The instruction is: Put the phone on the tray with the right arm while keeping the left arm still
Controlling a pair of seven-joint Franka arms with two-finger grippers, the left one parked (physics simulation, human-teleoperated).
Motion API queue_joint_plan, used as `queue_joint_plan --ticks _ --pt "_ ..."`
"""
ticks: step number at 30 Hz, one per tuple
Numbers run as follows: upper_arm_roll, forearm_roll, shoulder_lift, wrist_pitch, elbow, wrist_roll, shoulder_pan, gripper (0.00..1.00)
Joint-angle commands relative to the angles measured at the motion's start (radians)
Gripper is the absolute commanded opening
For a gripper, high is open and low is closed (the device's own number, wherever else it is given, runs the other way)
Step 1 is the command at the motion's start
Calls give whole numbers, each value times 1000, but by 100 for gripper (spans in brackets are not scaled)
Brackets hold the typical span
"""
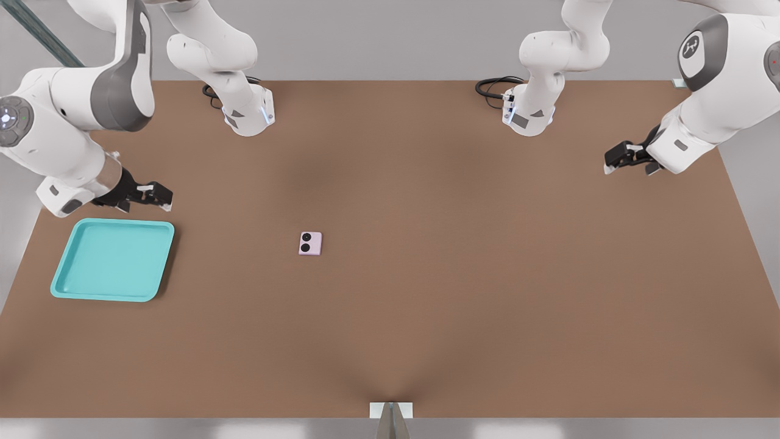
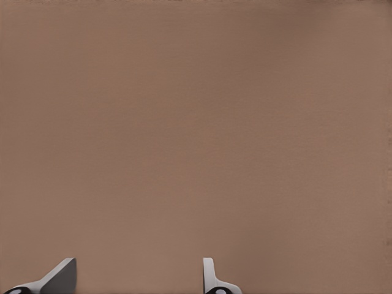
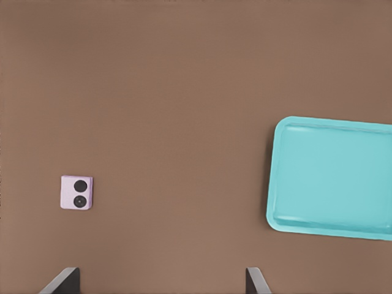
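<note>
Pink phone [image 1: 310, 243] off tray [image 1: 73, 286], fingers [image 3: 64, 280] apart

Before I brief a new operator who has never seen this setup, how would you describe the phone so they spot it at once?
Start from the brown table and find the turquoise tray at the front view's left, just below the right arm's gripper, which looks open. The phone lies alone near the table's middle, to the tray's right. It is a tiny pale pink, nearly square slab with two round black lenses.
</note>
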Motion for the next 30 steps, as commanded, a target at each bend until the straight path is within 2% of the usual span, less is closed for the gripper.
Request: queue_joint_plan --ticks 1,2,3,5,6,10,12,17,21,24,25,30 --pt "1 -1 3 55 1 -15 -8 100" --pt "4 2 17 55 4 11 -8 100" --pt "47 -6 98 81 25 94 28 100" --pt "56 -4 225 166 78 160 126 100" --pt "56 -3 238 231 76 229 170 100" --pt "56 -82 396 376 62 703 393 100" --pt "75 -76 402 480 -34 879 417 100" --pt "116 -76 393 584 -205 1119 417 100" --pt "116 -79 389 827 -386 1088 385 100" --pt "137 -79 389 937 -465 996 330 100" --pt "165 -81 400 997 -490 968 295 100" --pt "165 -81 471 1104 -498 910 272 100"
